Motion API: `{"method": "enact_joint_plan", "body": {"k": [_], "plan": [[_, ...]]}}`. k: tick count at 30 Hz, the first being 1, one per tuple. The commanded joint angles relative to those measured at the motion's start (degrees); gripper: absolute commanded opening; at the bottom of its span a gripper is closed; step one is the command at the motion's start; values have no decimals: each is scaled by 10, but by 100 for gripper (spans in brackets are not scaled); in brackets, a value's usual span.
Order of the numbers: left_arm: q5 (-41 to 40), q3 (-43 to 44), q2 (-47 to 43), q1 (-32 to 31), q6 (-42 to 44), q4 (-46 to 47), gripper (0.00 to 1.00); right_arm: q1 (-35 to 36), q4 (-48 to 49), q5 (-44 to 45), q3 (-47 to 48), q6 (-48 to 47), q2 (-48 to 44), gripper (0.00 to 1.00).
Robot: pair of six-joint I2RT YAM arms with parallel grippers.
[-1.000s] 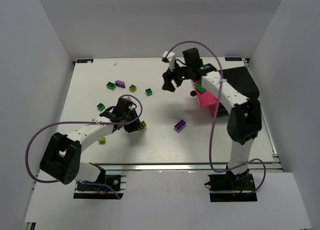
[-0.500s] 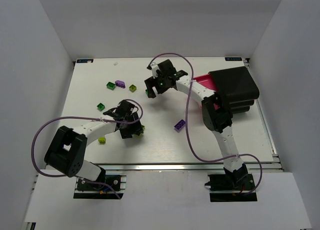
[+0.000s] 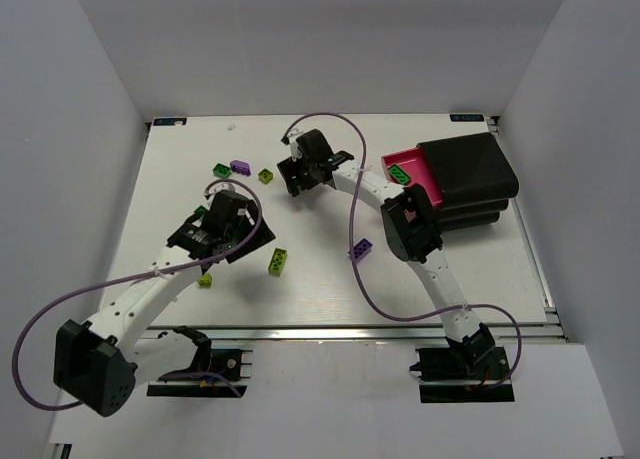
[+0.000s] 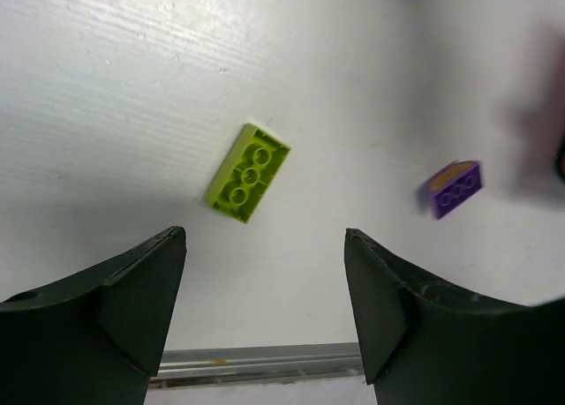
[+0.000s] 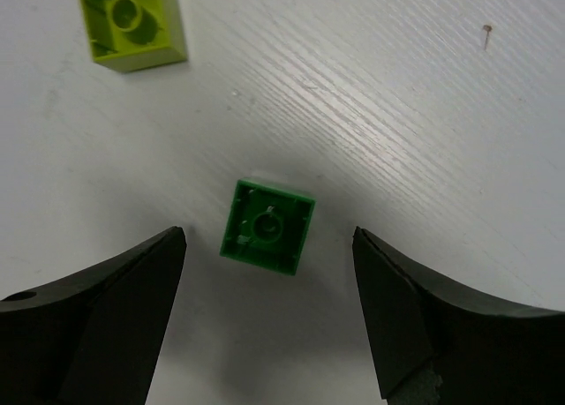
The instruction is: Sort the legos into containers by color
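Your left fingers (image 4: 132, 308) stand open over a lime brick (image 4: 248, 173) on the bench (image 4: 106, 87); your right fingers (image 5: 106, 317) stand open above a green square brick (image 5: 268, 227).

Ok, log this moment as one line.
left gripper open near oblong lime-green plastic brick | right gripper open over square dark-green plastic brick | nothing held

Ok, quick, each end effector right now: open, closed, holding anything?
Left end effector: open, holding nothing.
Right end effector: open, holding nothing, poised over a dark green brick.
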Motion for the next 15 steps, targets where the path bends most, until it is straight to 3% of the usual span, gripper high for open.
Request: {"method": "enact_joint_plan", "body": {"k": [1,3,8,9,12,14,15], "plan": [[-42,25,-41,1,-26,-39,82,1,32,57,29,4,13,80],[-54,26,-61,1,-29,-44,82,-2,36,56,29,4,20,78],[-82,20,-97,1,-43,-42,84,-2,51,27,29,4,27,62],[-91,18,-97,1,-42,-41,84,-2,54,8,30,4,27,53],[-108,15,-90,1,-37,-42,86,-3,61,-12,26,-16,25,41],[-132,20,-83,1,-32,-47,90,-5,69,-25,18,-22,15,24],[-140,24,-75,1,-22,-48,92,-7,72,-26,13,-24,7,11]]}}
